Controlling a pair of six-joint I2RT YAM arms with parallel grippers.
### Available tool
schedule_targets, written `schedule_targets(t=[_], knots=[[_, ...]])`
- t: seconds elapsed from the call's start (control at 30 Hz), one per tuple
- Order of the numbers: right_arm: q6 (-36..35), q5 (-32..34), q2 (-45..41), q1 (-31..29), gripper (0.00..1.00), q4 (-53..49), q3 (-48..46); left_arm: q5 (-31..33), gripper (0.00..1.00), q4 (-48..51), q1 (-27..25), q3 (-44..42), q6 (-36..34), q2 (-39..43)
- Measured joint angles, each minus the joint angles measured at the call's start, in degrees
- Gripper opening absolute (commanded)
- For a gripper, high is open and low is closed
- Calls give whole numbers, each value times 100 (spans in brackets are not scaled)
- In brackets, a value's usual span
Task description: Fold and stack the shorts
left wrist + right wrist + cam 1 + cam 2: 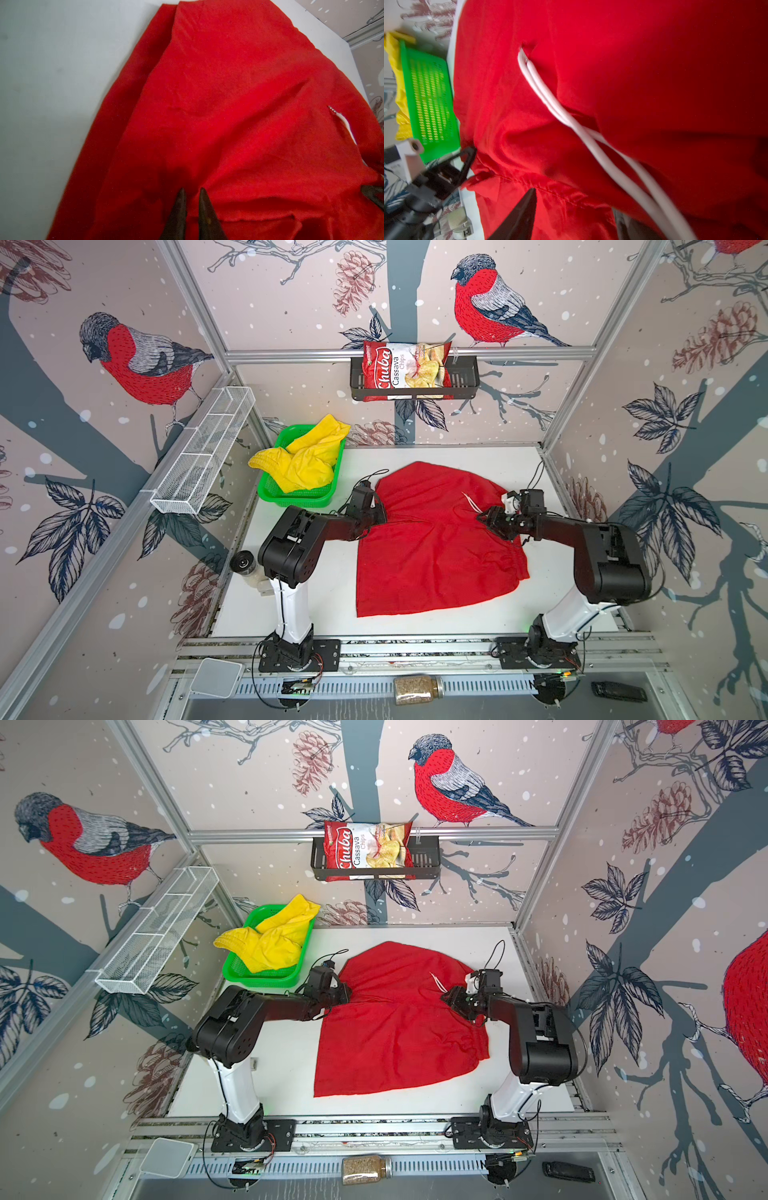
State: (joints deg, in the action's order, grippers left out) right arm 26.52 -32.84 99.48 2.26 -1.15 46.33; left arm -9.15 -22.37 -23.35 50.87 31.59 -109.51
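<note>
The plain red cloth shorts (436, 547) lie spread on the white tabletop (316, 605). The bright yellow shorts (307, 460) lie crumpled in the green plastic mesh basket (299, 499), so I judge that nearly all the folding and stacking is left. The left wrist view shows the left end effector (192, 194): its fingers are almost together on the red cloth, but I cannot tell if they pinch it. The right end effector (488, 519) is at the waistband and is partly open.

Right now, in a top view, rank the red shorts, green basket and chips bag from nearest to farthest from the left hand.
1. red shorts: right at the left hand, spread in the middle.
2. green basket: just beyond, at the back left.
3. chips bag: farthest, in the black rack on the back wall.
</note>
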Motion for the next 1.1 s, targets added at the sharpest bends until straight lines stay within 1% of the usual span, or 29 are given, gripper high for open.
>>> schedule_targets(t=[0.13,0.23,0.3,0.37,0.43,0.57,0.63,0.7,0.8,0.9,1.1], knots=[[-275,-26,422,262,60,7,597,-116,22,-214,-101,-498,151,352],[-518,409,483,223,61,-629,1121,-162,33,-55,-149,-715,304,737],[-667,710,332,92,61,-1097,1467,-140,40,22,-120,-680,315,1038],[-745,898,20,-168,61,-1355,1731,-144,44,61,-55,-492,315,1244],[-839,1060,-256,-529,62,-1397,1945,-269,46,87,98,-184,306,1279],[-826,1305,-437,-1456,61,-1276,2122,-459,49,328,459,691,280,901],[-750,1309,-337,-1845,61,-1113,2153,-566,50,501,516,1154,208,616],[-649,1320,-33,-2131,60,-907,2297,-748,51,667,546,1609,105,291],[-514,1314,601,-2457,60,-662,2673,-931,55,957,579,2162,42,-216],[-398,1235,1156,-2710,60,-505,3091,-1067,58,1196,588,2457,4,-570],[-249,992,2035,-2883,60,-310,3729,-1250,61,1462,592,2846,4,-1091]])
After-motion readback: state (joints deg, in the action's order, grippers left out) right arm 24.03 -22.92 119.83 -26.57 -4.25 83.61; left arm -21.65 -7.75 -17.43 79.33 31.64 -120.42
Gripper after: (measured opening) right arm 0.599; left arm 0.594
